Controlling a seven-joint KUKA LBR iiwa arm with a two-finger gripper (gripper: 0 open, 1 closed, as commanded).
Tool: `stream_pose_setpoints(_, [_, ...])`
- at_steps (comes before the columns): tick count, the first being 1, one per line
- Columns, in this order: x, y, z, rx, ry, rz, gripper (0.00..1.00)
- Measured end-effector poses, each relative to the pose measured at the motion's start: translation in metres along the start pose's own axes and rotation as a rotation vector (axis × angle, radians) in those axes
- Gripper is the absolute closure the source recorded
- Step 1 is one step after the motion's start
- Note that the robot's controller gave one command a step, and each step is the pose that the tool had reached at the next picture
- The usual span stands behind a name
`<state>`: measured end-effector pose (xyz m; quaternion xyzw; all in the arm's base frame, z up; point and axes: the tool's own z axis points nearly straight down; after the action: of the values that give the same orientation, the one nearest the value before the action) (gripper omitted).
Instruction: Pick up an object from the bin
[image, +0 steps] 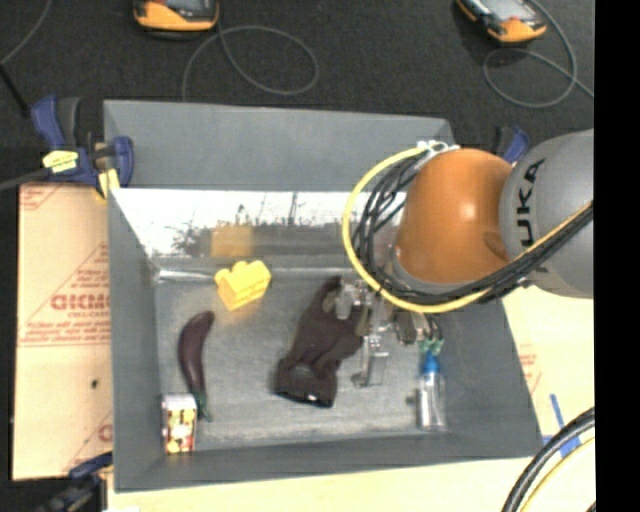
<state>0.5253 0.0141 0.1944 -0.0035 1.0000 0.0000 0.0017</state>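
**Gripper down beside the dark cloth**

The gripper (368, 358) sits low over the middle of the bin (135, 350), right at the right-hand edge of a crumpled dark brown cloth (315, 355). How wide it's set, can't tell from here. A clear bottle (429, 395) lies near the right wall, a yellow block (243, 283) by the back wall, and a purple aubergine (194, 350) near the left wall.

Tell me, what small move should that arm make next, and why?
Probably a slight shift toward the view's left, to bring it squarely over the dark brown crumpled cloth. The gripper sits low at that cloth's right edge, not above its middle. The cloth looks like the nearest thing to it; the small clear plastic bottle with a blue-green cap lies apart, further right.
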Motion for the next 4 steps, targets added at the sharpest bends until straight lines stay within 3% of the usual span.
stream_pose_setpoints(1, [-0.026,-0.014,0.061,0.001,0.001,-0.135,0.0])
stream_pose_setpoints(2, [-0.063,-0.024,0.127,0.0,-0.005,-0.264,0.0])
stream_pose_setpoints(3, [-0.047,-0.026,0.123,0.0,-0.006,-0.16,0.0])
stream_pose_setpoints(4, [-0.055,-0.025,0.125,0.002,-0.008,-0.226,0.0])
